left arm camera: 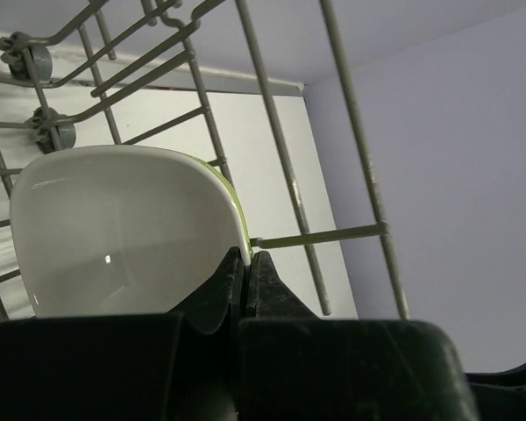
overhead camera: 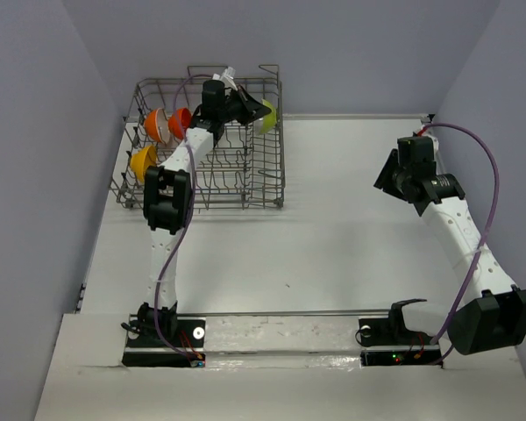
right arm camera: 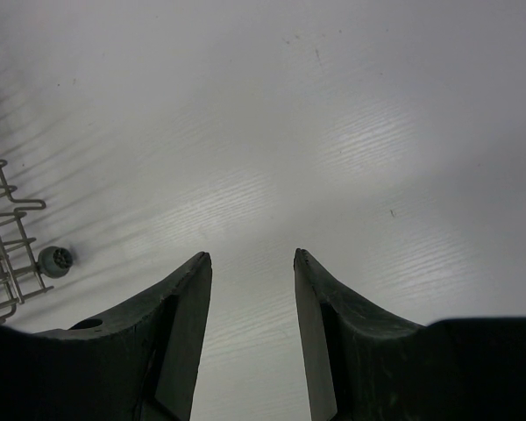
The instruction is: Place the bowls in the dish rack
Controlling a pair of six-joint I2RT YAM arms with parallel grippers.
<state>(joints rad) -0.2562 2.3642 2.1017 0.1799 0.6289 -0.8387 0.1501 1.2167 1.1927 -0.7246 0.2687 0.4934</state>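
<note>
The grey wire dish rack (overhead camera: 245,189) stands at the far left of the table. My left gripper (overhead camera: 248,110) reaches into its far right part and is shut on the rim of the lime green bowl (overhead camera: 267,115). In the left wrist view the gripper (left arm camera: 246,256) pinches that bowl's edge (left arm camera: 123,228), which shows a white inside and a green outer rim, with rack wires (left arm camera: 272,132) around it. A red-orange bowl (overhead camera: 181,119), an orange-and-white bowl (overhead camera: 155,124) and a yellow-orange bowl (overhead camera: 143,161) stand on edge at the rack's left side. My right gripper (overhead camera: 387,172) (right arm camera: 252,256) is open and empty.
The white table (overhead camera: 351,237) is bounded by purple walls at the back and on both sides. The rack's corner with a small wheel (right arm camera: 54,260) shows at the left of the right wrist view. The right arm hovers over the table's right part.
</note>
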